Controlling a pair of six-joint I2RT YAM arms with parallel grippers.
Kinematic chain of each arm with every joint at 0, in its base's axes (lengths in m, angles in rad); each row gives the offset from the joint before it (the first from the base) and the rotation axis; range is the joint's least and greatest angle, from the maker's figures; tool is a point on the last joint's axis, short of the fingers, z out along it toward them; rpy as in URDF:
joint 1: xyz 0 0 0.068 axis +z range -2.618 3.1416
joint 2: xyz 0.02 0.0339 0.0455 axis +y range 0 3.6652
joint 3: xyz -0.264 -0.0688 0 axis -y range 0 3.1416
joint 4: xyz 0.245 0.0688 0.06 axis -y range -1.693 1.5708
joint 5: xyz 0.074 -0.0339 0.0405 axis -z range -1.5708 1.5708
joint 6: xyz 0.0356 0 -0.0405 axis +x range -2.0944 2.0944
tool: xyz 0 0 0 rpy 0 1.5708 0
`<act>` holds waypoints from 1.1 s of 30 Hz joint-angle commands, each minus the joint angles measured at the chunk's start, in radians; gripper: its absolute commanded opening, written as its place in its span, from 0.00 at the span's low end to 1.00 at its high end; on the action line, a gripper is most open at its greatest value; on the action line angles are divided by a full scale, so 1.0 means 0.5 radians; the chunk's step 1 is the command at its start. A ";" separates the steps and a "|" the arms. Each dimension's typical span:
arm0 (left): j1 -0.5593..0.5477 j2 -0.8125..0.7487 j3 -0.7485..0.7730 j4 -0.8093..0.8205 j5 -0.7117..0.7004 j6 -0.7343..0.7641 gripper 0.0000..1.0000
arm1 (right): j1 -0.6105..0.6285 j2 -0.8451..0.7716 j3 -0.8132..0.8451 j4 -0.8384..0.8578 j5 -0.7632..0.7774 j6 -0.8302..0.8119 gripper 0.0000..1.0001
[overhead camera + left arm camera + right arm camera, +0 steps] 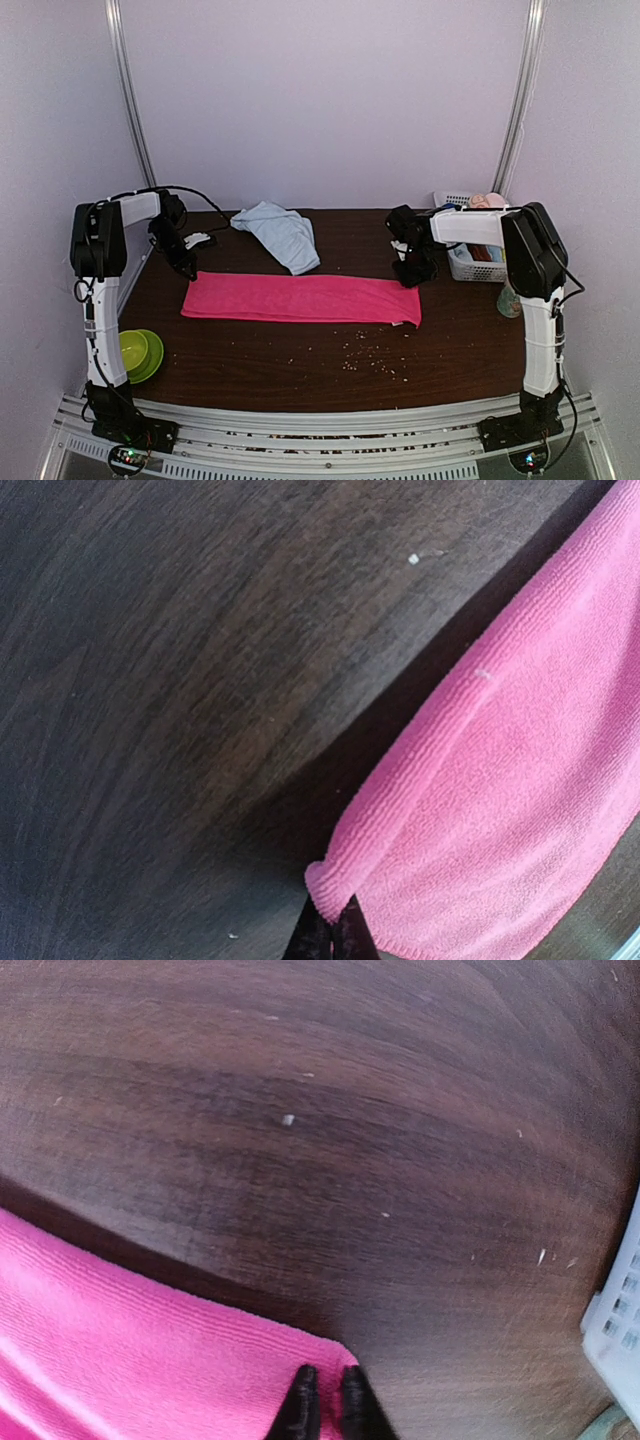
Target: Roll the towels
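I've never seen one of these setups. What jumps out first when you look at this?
The bright pink towel, laid as a long strip across the middle of the dark table, grabs the eye first. The left gripper and right gripper each pinch one of its far corners. Behind it, a light blue towel lies crumpled near the back wall.

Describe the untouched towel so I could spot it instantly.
On the dark wooden table, look toward the back wall, behind the long pink towel spread flat across the middle. The pale blue towel lies in a crumpled heap: bunched up, not spread flat like its pink neighbour.
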 commanded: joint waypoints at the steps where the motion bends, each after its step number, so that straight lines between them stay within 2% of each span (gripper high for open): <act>1: 0.011 -0.098 -0.030 0.073 -0.015 -0.036 0.00 | -0.016 -0.025 -0.030 0.023 -0.002 0.011 0.02; 14: 0.011 -0.553 -0.438 0.543 -0.081 -0.093 0.00 | -0.022 -0.227 -0.128 0.131 0.186 0.089 0.00; 24: 0.011 -0.929 -0.792 0.885 -0.024 -0.069 0.00 | -0.016 -0.614 -0.404 0.402 0.134 0.077 0.00; 33: 0.011 -1.492 -1.239 1.234 0.126 -0.082 0.00 | 0.100 -1.096 -0.737 0.557 0.212 0.021 0.00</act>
